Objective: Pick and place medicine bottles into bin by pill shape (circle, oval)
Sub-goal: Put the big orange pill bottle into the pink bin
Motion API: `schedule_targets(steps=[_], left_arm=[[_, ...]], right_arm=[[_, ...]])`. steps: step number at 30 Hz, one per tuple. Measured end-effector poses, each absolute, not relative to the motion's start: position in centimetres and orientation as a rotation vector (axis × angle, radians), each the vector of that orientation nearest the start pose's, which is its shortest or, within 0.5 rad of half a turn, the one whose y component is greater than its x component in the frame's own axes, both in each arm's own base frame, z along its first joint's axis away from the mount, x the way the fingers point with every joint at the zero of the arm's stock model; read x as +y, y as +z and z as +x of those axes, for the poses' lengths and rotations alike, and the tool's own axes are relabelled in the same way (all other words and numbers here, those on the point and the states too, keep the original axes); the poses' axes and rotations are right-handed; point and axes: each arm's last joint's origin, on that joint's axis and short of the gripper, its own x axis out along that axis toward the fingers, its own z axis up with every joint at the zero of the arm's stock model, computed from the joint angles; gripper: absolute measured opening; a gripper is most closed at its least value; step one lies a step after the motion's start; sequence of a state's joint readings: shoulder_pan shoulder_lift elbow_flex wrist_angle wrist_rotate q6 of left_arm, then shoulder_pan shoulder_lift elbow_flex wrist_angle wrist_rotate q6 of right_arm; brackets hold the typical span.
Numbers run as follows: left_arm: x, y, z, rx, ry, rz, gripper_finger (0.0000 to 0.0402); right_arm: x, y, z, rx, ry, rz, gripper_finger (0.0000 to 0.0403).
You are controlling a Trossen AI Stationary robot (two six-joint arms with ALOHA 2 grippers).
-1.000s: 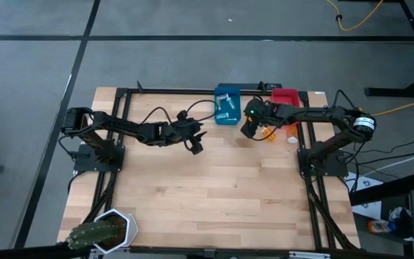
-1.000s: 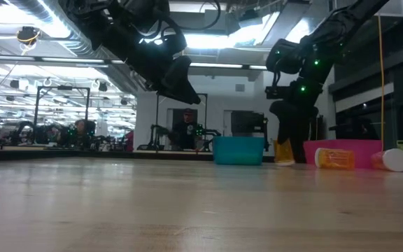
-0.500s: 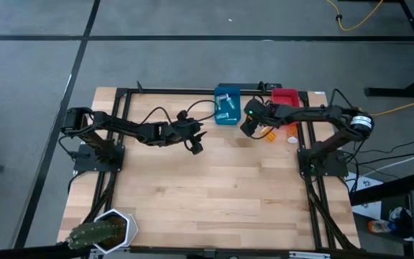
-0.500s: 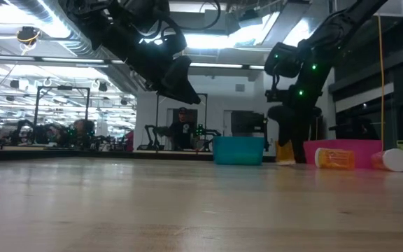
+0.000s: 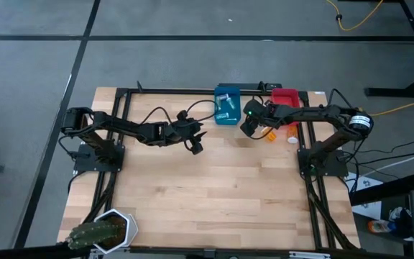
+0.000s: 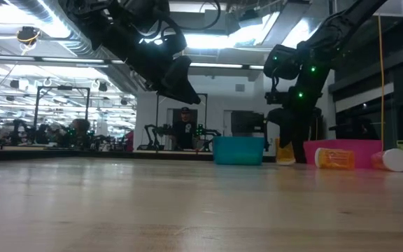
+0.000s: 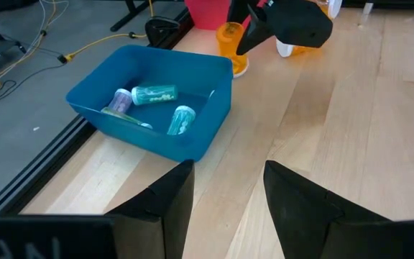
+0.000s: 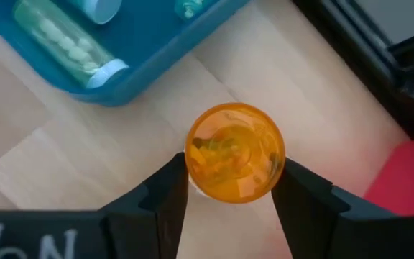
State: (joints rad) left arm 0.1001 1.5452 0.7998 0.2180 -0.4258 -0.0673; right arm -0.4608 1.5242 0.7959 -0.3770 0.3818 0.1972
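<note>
An orange pill bottle [image 8: 234, 151] stands upside down on its pale cap [image 7: 238, 67] on the table, between the blue bin [image 5: 226, 105] and the red bin [image 5: 284, 96]. My right gripper [image 8: 232, 164] is above it, shut on it; both also show in the low view [image 6: 283, 150]. The blue bin holds four teal and purple bottles [image 7: 154, 94]. My left gripper [image 7: 228, 194] hangs open and empty above the table's middle [image 5: 196, 144]. My right gripper pinches the orange bottle's round wall [image 8: 192, 176] between its two fingers [image 8: 165, 198], one on each side, near the upturned end. The fingers come from above, pointing down along the bottle. The bottle stays upright; its cap looks to rest on the table.
Two more orange bottles lie on the table in front of the red bin [image 6: 336, 159] [image 6: 390, 159], close on my right gripper's right. The table's far edge with a black frame runs just behind the bins. Bare wood lies toward the near edge.
My right gripper has sunk a little over the upright orange bottle and shifted slightly toward the blue bin. The bottle has stayed upright in its place.
</note>
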Motion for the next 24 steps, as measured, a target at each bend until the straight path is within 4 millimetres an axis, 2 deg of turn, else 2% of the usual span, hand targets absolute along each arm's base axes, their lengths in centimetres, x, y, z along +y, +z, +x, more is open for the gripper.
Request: schedule_targets(steps=[10, 16, 21, 24], left_arm=[[4.3, 19.8, 31.3, 0.509, 0.53, 0.022, 0.0163], [4.3, 19.8, 31.3, 0.509, 0.53, 0.022, 0.0163], [4.3, 19.8, 31.3, 0.508, 0.531, 0.022, 0.0163], [4.3, 19.8, 31.3, 0.508, 0.531, 0.022, 0.0163]], right_arm=[[-13.3, 17.0, 23.5, 1.069, -0.982, 0.103, 0.0178], [-12.8, 19.7, 22.0, 1.016, -1.059, 0.039, 0.0176], [-11.8, 22.5, 19.6, 0.95, -1.167, 0.036, 0.0175], [-11.1, 23.5, 18.0, 0.94, -1.214, 0.095, 0.0175]])
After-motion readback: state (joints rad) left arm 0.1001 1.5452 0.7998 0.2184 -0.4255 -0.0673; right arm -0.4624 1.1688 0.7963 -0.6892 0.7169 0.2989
